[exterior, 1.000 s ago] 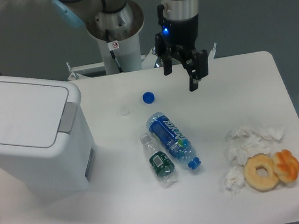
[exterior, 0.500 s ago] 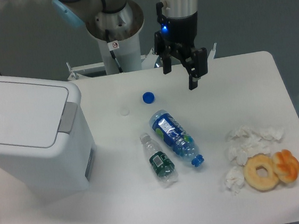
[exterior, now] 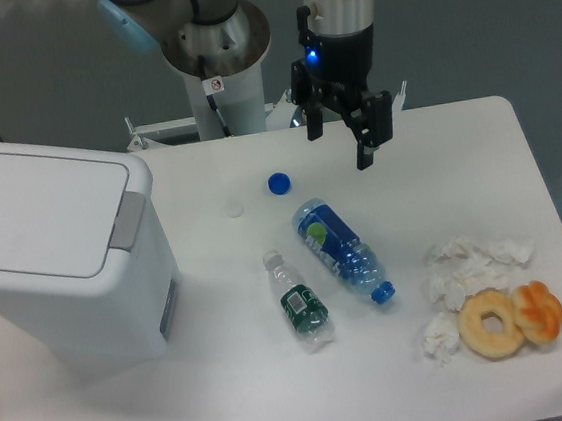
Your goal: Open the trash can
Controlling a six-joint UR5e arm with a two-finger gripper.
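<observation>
Trash can (exterior: 60, 259): large white boxy bin with rounded corners, standing upright at the left end of the table (exterior: 455, 142); its flat lid lies shut.
Push tab (exterior: 127, 219): grey strip along the right edge of the trash can's lid, nothing touching it.
Gripper (exterior: 339, 144): black two-finger tool pointing down, well to the right of the trash can and past the far side of it, above the table's back edge; fingers spread apart with nothing between them; a blue light glows on its body.
Arm base (exterior: 215, 62): white column behind the table, right of the trash can and left of the gripper.
Blue cap (exterior: 278, 183): loose on the table, right of the trash can, just below and left of the gripper.
Clear cap (exterior: 234, 209): small pale disc between the trash can and the blue cap.
Green-label bottle (exterior: 300, 313): small clear bottle lying on its side, right of the trash can's lower front.
Blue-label bottle (exterior: 341, 249): lying on its side, blue cap toward the lower right, just beside the green-label bottle on its far side from the trash can; the two look slightly apart.
Tissues (exterior: 463, 270): crumpled white wads, far right of the trash can.
Doughnut (exterior: 491, 323): pale ring touching the tissues.
Orange pastry (exterior: 540, 311): against the doughnut's right side.
</observation>
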